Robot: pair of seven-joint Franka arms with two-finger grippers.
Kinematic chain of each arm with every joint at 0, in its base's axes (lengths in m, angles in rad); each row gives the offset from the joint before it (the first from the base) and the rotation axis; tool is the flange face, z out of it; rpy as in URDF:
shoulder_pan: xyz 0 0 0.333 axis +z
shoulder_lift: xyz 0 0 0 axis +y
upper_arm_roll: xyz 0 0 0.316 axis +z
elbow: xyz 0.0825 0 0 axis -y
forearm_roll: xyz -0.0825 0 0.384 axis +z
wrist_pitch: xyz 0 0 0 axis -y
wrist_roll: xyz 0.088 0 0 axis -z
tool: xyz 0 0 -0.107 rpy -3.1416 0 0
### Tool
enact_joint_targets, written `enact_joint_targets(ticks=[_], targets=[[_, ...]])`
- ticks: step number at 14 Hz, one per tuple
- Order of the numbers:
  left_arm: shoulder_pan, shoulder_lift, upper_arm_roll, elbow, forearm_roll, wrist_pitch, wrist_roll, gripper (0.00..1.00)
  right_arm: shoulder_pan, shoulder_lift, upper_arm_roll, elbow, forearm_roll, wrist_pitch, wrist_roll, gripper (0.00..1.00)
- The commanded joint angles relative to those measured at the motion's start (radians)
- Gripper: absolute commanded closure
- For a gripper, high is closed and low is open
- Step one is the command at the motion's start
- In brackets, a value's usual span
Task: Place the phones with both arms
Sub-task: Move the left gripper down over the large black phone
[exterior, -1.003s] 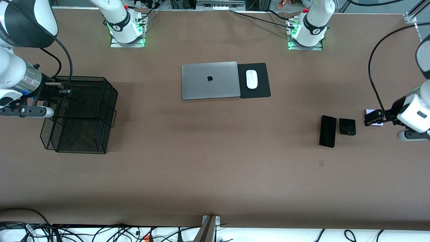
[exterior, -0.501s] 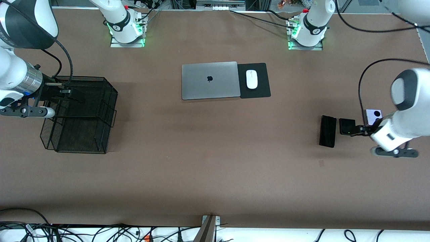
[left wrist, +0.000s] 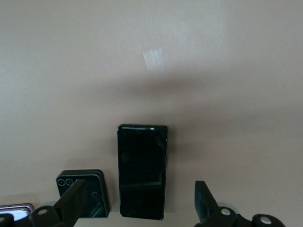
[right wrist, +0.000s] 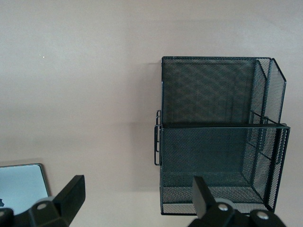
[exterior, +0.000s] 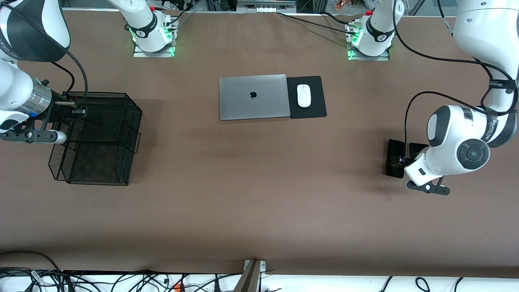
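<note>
The left hand (left wrist: 137,208) hangs over the long black phone (left wrist: 142,171), its fingers spread wide with nothing between them. In its wrist view the slab lies between the two fingers (left wrist: 73,203), and the small folded black phone (left wrist: 84,191) sits just beside it. A sliver of the lilac phone (left wrist: 14,209) shows past that one. All three lie flat on the brown bench (exterior: 259,194) toward the left arm's end, apart from one another.

To do this pick well, the hand should come straight down with the slab centred across its narrow width. That way both fingers meet the long edges together and neither one nudges the folded phone alongside. A flat, thin slab gives little to catch, so the fingertips probably need to reach almost to the bench before closing.

In the front view the left arm folds over the phones, its wrist covering most of them. How high the hand stands there is hard to judge.

The right hand (right wrist: 135,213) waits over the black wire basket (exterior: 97,140) at the right arm's end, fingers wide and holding nothing. The basket looks empty in its wrist view.
</note>
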Motion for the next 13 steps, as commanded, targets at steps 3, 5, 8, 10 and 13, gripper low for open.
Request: enact_joint_targets(ticks=[3,5,8,10,13], targets=[[0.024,-0.067,-0.002,-0.272,0.024,0.266,0.028,0.0,0.0,-0.009,-0.005,-0.022,0.015,0.003,-0.009,0.0],[0.03,-0.082,-0.002,-0.315,0.024,0.31,0.033,0.0,0.0,-0.009,-0.005,-0.027,0.015,0.005,-0.009,0.0],[0.079,-0.117,-0.005,-0.373,0.026,0.354,0.097,0.0,0.0,-0.009,-0.005,-0.027,0.015,0.003,-0.009,0.0],[0.081,-0.126,-0.005,-0.383,0.024,0.358,0.105,0.0,0.0,-0.009,-0.005,-0.028,0.013,0.002,-0.011,0.0],[0.081,-0.099,-0.004,-0.395,0.024,0.423,0.103,0.0,0.0,-0.01,-0.005,-0.028,0.015,-0.001,-0.011,0.0]])
